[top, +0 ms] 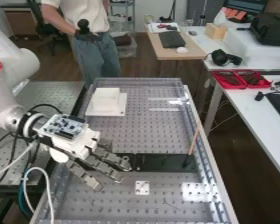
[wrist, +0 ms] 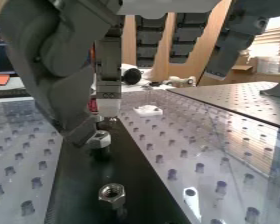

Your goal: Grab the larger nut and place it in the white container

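In the high view the hand (top: 101, 167) is over the left part of the black strip (top: 167, 163), its fingers extended and fairly straight. The wrist view has the hand (wrist: 67, 92) low over the same black strip (wrist: 91, 180); its thumb tip is beside a metal nut (wrist: 99, 139), and whether they touch is unclear. Another hex nut (wrist: 112, 193) stands on the strip, apart from the hand. Which nut is larger I cannot tell. A white container (top: 107, 104) rests at the far left of the perforated bench in the high view.
A small white plate (top: 142, 188) lies on the bench's near side. A thin reddish stick (top: 193, 142) leans by the right rail (top: 205, 150). Red trays (top: 240, 79) stand on the side table at the right.
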